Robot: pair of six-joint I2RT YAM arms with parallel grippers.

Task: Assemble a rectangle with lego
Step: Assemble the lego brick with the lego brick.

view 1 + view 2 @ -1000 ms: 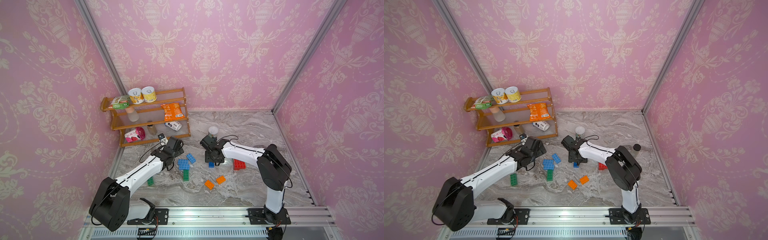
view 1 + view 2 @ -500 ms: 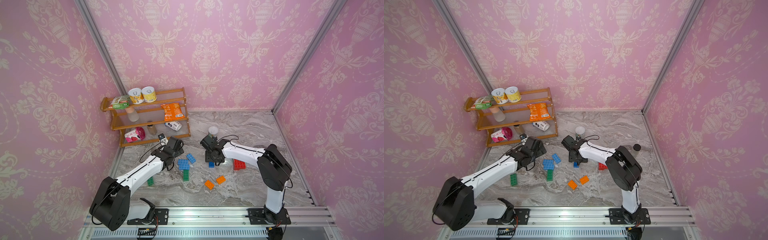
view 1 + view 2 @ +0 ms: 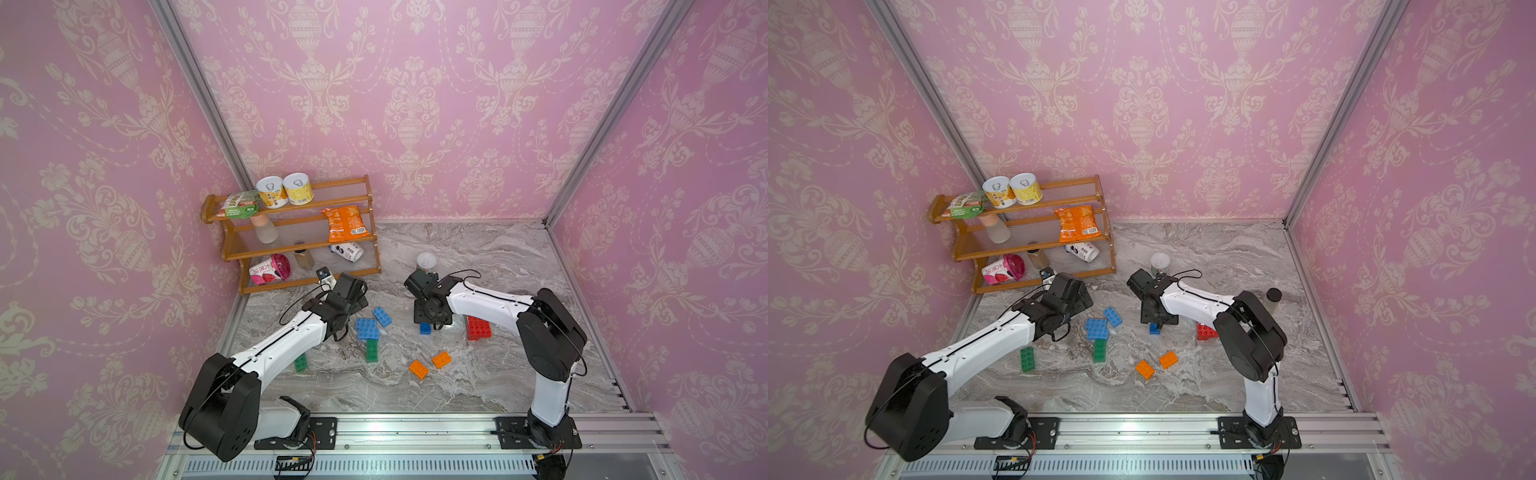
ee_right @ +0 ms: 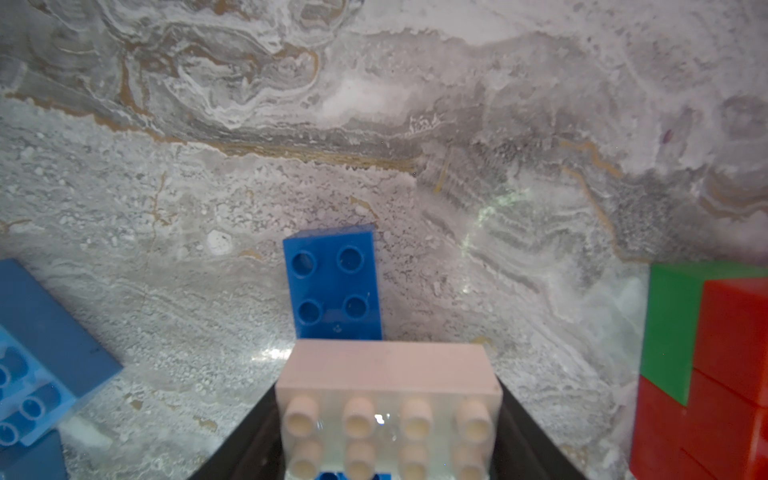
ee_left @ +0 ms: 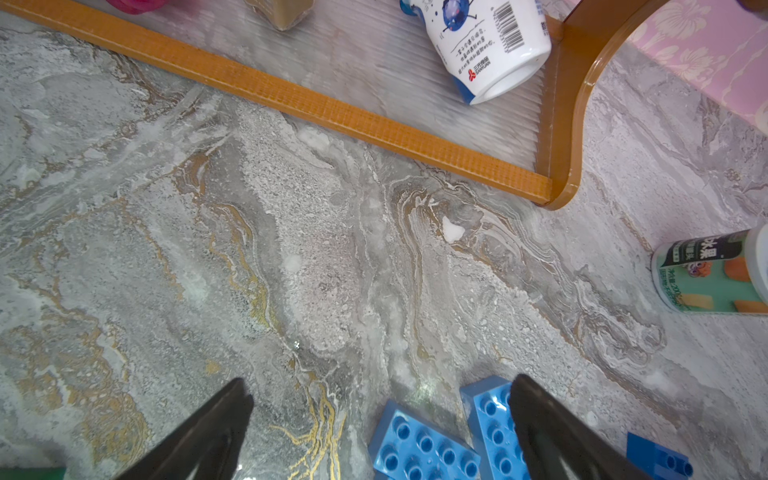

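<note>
The right gripper [image 4: 388, 440] is clamped on a white brick [image 4: 388, 370] and pointed down at the surface [image 3: 498, 257], just beside a small blue brick [image 3: 425, 328], with its arm folded leftward from the near-right base. The left gripper [image 5: 380, 386] is spread wide and empty, low beside the blue bricks [image 3: 368, 326], its arm stretched from the near-left base towards the shelf [image 3: 307, 276]. Green bricks [image 3: 372, 351], orange bricks [image 3: 430, 365] and red bricks [image 3: 478, 328] are scattered nearer.
</note>
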